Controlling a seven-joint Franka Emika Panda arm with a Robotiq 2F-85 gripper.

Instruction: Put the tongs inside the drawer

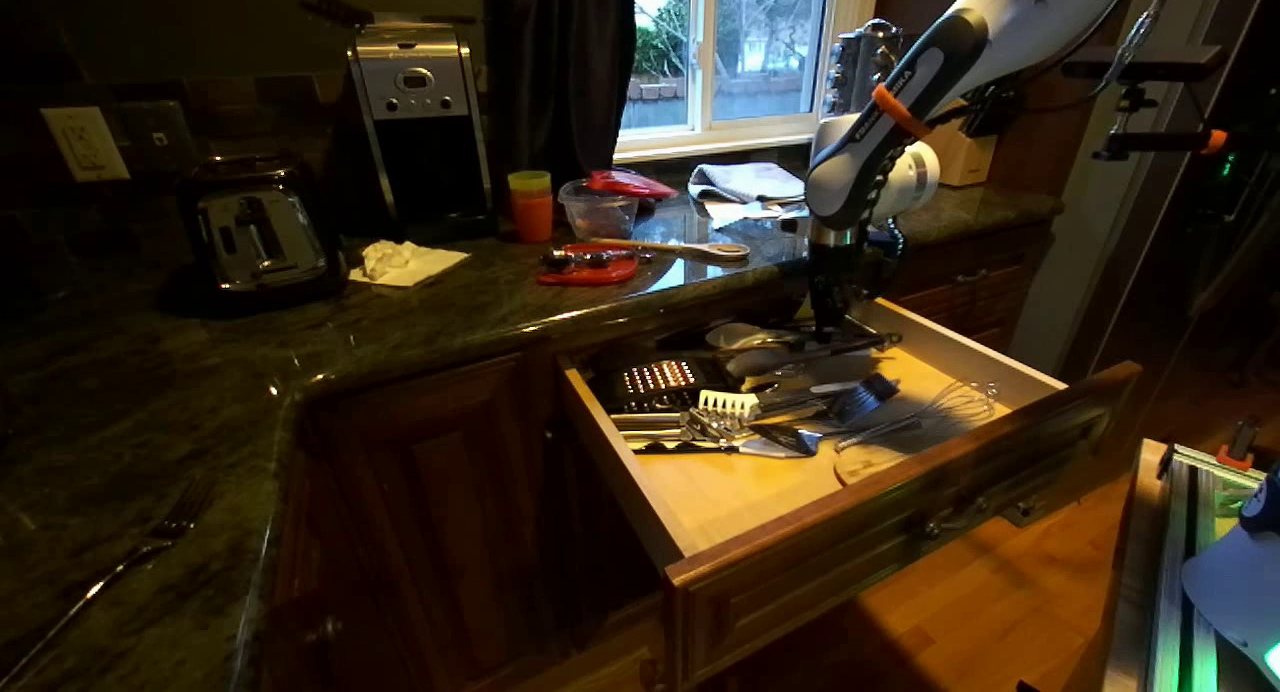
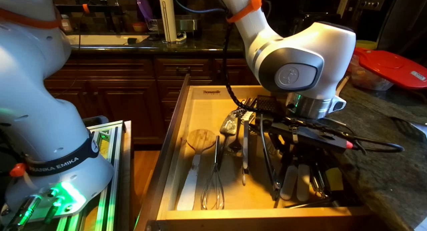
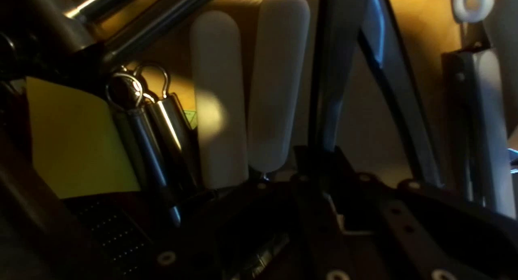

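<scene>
So, the tongs point(image 3: 334, 65) are inside the drawer's point(image 1: 735, 497) outline, splayed in a V, with the gripper point(image 3: 319, 153) narrowed on one leg of them, as it appears, and the second leg free beside it. Pinching a single leg presumably suits the tight room, since taking both would need a wider reach among so many tools. The wrist point(image 2: 310, 105) points down, probably so that the tongs go in flat from above, with their end close to the drawer's side wall. They run much the same way as the whisk point(image 2: 216, 169) and paddle point(image 2: 195, 164), most likely because that is the long way of the drawer. The pale handles point(image 3: 220, 102) lie just beside, so a straight release seems wiser than a sideways one.

The wrist view shows the pinch itself; in both exterior views the fingers are dark but can be made out. It cuts the tongs off at the top, though, whereas in an exterior view their end point(image 2: 276, 189) shows near the drawer's wall. In an exterior view the paddle point(image 1: 870, 462) only peeps over the drawer's front. No view settles whether the tongs touch the bottom or hang just above it
</scene>
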